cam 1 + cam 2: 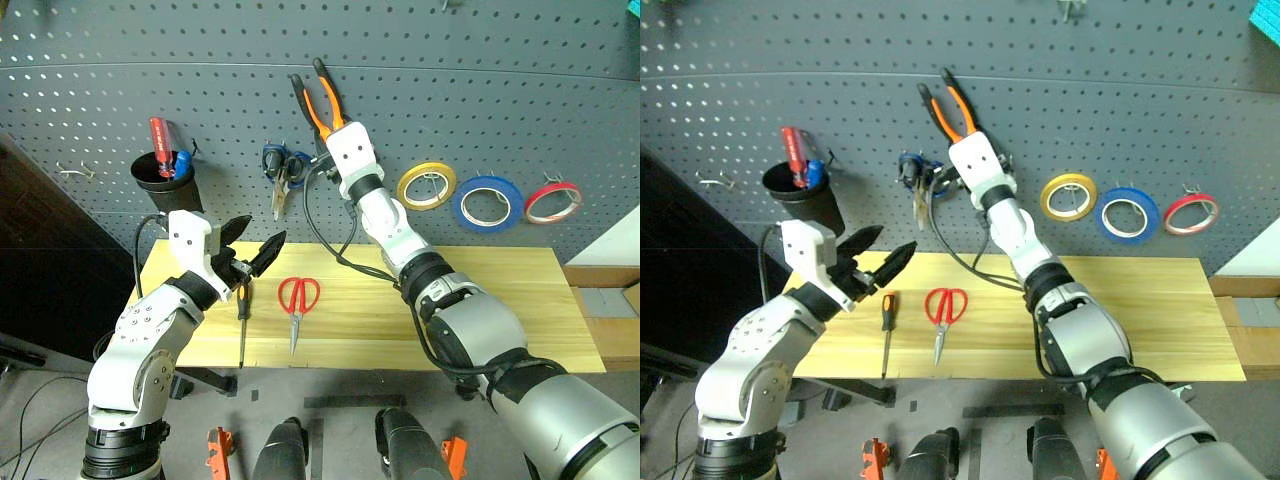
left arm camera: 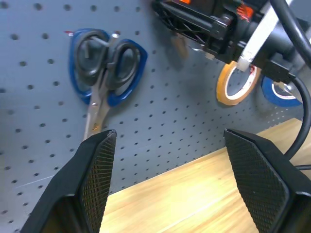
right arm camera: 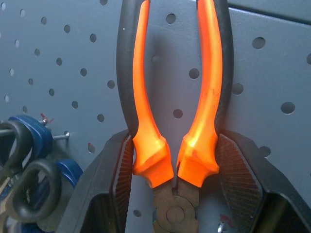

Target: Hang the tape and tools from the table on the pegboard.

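While clamped in the right hand [image 3: 175,160], pliers [image 3: 175,97] against pegboard [image 1: 500,80] beside blue-handled scissors [image 1: 285,170]; left hand [image 1: 255,245] spread, empty.

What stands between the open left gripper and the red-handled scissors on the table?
Nothing visible does. The left gripper hovers open above the table; the scissors lie in the open, with the screwdriver apart beside them.

Pegboard [image 1: 120,90] stood behind the tabletop [image 1: 480,300]. On the tabletop: screwdriver [image 1: 241,325] left of scissors [image 1: 297,305]. On the pegboard, left to right: cup [image 1: 165,180], hung scissors [image 1: 283,172], pliers [image 1: 318,100] in the right claw [image 3: 175,165], three tape rings, the tape [image 1: 487,204] in the middle.
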You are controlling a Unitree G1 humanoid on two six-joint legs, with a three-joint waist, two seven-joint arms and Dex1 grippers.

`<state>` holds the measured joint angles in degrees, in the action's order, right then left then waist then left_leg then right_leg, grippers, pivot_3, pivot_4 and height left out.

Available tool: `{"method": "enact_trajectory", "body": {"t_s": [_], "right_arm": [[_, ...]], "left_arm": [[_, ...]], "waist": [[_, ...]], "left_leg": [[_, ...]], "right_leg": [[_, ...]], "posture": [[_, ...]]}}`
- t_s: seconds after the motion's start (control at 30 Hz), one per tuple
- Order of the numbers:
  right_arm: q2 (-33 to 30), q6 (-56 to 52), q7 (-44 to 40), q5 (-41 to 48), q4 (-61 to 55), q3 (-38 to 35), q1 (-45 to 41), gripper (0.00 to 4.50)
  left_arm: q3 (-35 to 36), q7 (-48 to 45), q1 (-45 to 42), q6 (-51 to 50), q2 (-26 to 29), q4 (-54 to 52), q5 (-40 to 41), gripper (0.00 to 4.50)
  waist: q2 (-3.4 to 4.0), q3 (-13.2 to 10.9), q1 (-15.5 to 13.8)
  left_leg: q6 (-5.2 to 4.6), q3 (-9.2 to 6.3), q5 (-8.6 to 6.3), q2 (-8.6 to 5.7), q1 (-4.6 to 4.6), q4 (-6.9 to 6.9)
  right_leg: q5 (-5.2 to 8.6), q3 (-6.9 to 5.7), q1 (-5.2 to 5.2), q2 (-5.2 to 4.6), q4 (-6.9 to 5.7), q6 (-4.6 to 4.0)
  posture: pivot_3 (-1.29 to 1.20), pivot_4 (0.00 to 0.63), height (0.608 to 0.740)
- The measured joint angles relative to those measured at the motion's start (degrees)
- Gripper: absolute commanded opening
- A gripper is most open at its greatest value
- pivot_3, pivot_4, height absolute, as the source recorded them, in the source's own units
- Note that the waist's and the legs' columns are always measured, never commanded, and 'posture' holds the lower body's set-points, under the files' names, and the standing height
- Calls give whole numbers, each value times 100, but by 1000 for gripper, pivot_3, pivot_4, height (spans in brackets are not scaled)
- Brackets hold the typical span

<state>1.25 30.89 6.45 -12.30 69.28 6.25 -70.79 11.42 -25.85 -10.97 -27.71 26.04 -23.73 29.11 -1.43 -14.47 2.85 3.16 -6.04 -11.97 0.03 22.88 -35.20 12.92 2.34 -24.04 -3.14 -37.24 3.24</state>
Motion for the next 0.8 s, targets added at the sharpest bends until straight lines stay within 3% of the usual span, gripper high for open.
{"method": "enact_trajectory", "body": {"t_s": [0.23, 0.33, 0.57, 0.8], "right_arm": [[50, 16, -179, 288, -255, -212, 422, 2243], [237, -211, -540, 730, -862, -393, 551, 2243], [513, -1415, -1195, 1421, -3507, -427, 1237, 2242], [159, -1670, -1040, 1069, -4151, -380, 1303, 2242]], "left_arm": [[13, -4, -92, 36, -2, 97, -7, 3734], [15, 1, -106, 87, -22, 122, -8, 3734], [14, 43, -170, 211, -99, 160, -52, 3734], [-5, 43, -335, 339, -160, 319, -195, 3734]], "waist": [[1, -67, -53], [6, -81, -51], [7, -81, -56], [6, -81, -61]], "left_leg": [[9, -1, 6, 4, 8, 5], [10, 1, 6, 6, 12, 9], [12, 1, 4, 9, 15, 28], [13, 3, 4, 9, 16, 27]], "right_leg": [[-2, -3, -7, 3, 3, -3], [-3, -2, -12, 3, 6, -3], [-1, -7, -18, 3, 17, -4], [-1, -8, -18, 3, 20, -4]], "posture": [[60, 271, 740], [52, 266, 740], [39, 262, 740], [31, 258, 740]]}}
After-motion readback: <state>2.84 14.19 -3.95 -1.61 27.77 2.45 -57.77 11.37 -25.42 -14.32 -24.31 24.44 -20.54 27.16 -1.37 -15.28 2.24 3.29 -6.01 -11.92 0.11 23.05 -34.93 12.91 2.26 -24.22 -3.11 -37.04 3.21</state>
